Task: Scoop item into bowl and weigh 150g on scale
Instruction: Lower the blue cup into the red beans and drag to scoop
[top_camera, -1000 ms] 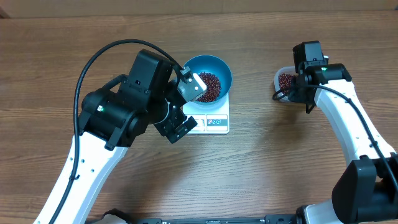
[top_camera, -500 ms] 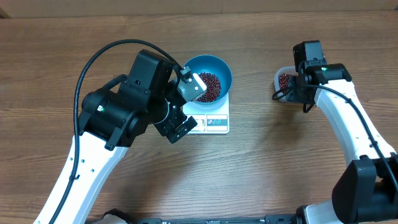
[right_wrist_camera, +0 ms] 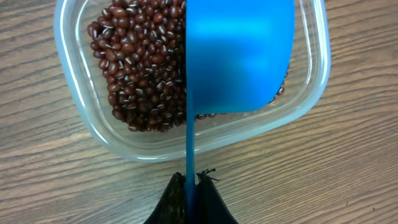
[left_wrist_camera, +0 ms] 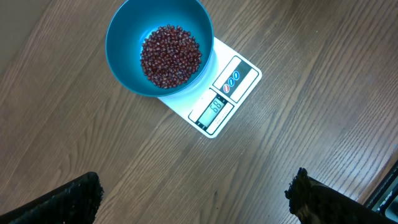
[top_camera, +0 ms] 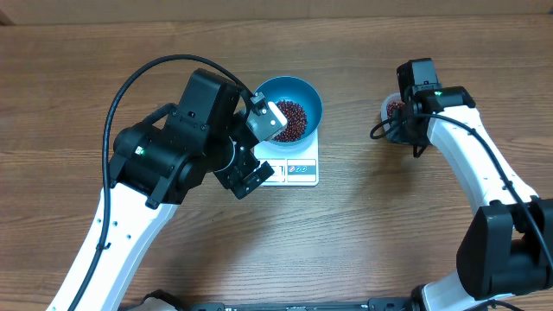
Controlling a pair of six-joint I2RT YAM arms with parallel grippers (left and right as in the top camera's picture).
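Note:
The blue bowl (top_camera: 304, 93) stands on the white scale (top_camera: 299, 169) and holds a heap of red-brown beans (top_camera: 291, 119). In the left wrist view the bowl (left_wrist_camera: 124, 37), its beans (left_wrist_camera: 171, 56) and the scale (left_wrist_camera: 233, 93) with lit display lie ahead. My left gripper (left_wrist_camera: 193, 202) hangs open above bare wood beside the scale, nothing between its fingers. My right gripper (right_wrist_camera: 193, 183) is shut on the thin handle of a blue scoop (right_wrist_camera: 239, 56). The scoop's back hides the right half of a clear tub (right_wrist_camera: 81, 118) of beans (right_wrist_camera: 140, 68).
The tub (top_camera: 387, 109) sits at the right of the table, mostly under my right wrist. The left arm's black body (top_camera: 173, 147) covers the wood left of the scale. A black cable loops over the left arm.
My right arm has shifted left over the tub and now covers more of it. The left arm, bowl and scale have not moved.

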